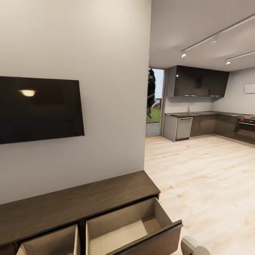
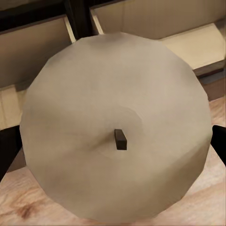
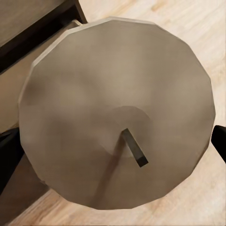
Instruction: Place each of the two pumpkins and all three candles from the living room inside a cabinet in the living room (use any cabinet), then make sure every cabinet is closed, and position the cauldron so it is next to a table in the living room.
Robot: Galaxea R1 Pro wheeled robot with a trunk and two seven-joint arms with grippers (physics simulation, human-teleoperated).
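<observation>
In the left wrist view a squat white candle (image 2: 113, 89) with a short dark wick sits between dark fingers (image 2: 7, 153), and my left gripper (image 2: 113, 146) is shut on it. Beyond it lie the pale open drawers (image 2: 200, 40) of the cabinet. My right gripper (image 3: 115, 148) is shut on a second white candle (image 3: 108, 70), over the cabinet's end (image 3: 33, 21) and the wood floor. The head view has the long dark-brown cabinet (image 1: 78, 202) against the wall, its two drawers (image 1: 131, 228) pulled open and empty as far as shown. Pumpkins, cauldron and table are out of view.
A black TV (image 1: 39, 108) hangs on the white wall above the cabinet. To the right, light wood floor (image 1: 205, 177) runs to a kitchen with dark cupboards (image 1: 198, 82) and a doorway (image 1: 154, 102). Part of my arm (image 1: 193, 247) pokes in by the right drawer's corner.
</observation>
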